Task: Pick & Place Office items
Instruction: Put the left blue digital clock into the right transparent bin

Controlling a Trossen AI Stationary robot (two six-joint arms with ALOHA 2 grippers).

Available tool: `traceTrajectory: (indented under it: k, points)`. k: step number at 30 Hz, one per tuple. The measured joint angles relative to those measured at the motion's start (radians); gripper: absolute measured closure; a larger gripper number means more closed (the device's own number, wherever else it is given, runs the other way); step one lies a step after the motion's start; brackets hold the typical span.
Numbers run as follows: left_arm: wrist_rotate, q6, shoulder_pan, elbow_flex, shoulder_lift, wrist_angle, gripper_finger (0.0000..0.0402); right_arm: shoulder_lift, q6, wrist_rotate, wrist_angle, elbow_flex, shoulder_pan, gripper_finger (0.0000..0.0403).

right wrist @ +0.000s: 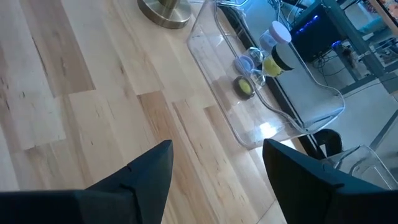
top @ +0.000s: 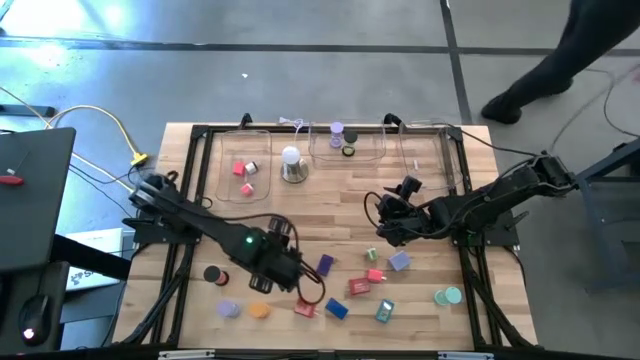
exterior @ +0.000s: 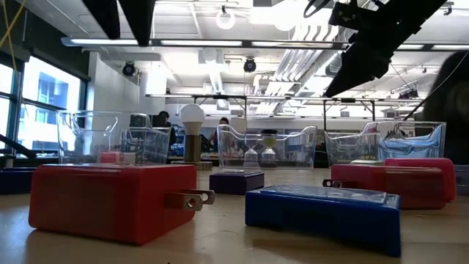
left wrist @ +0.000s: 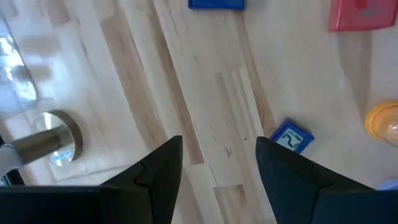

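The office items lie scattered on the near half of the table: a black roll (top: 212, 273), a lilac roll (top: 228, 309), an orange roll (top: 260, 311), a purple block (top: 325, 265), a red block (top: 360, 286), a blue block (top: 336, 309) and a teal roll (top: 448, 296). My left gripper (top: 300, 283) hovers open among them, over bare wood (left wrist: 217, 155), next to a small blue piece (left wrist: 291, 138). My right gripper (top: 383, 215) is open above the table's middle (right wrist: 214, 180), touching nothing. Pink pieces (top: 240, 168) lie in the far left tray, and rolls (right wrist: 273, 53) in the middle one.
Three clear trays line the far edge: left (top: 225, 150), middle (top: 375, 150), right (top: 440, 155). A white dome on a metal base (top: 291, 165) stands between the left and middle trays. A black frame (top: 200, 135) rims the table. A person's leg (top: 545, 70) shows beyond the far right corner.
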Motion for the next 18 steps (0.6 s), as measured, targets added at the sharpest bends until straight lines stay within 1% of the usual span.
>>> traceTrajectory:
  k: [4,8,11,18]
  points:
    - [0.014,-0.039,0.000,0.000,0.048,0.001,0.0208,0.000,-0.001,0.000,-0.011,0.000,0.000,0.0165]
    - [0.077,-0.050,0.000,0.000,0.084,0.012,0.0208,0.000,-0.024,0.000,-0.011,0.000,0.000,0.0165]
    - [0.120,-0.095,0.000,0.000,0.111,0.036,0.0208,0.000,-0.027,0.008,-0.007,0.000,0.000,0.0165]
    - [0.121,-0.103,0.002,0.000,0.133,0.042,0.0208,0.000,-0.049,0.011,0.009,0.000,0.000,0.0165]
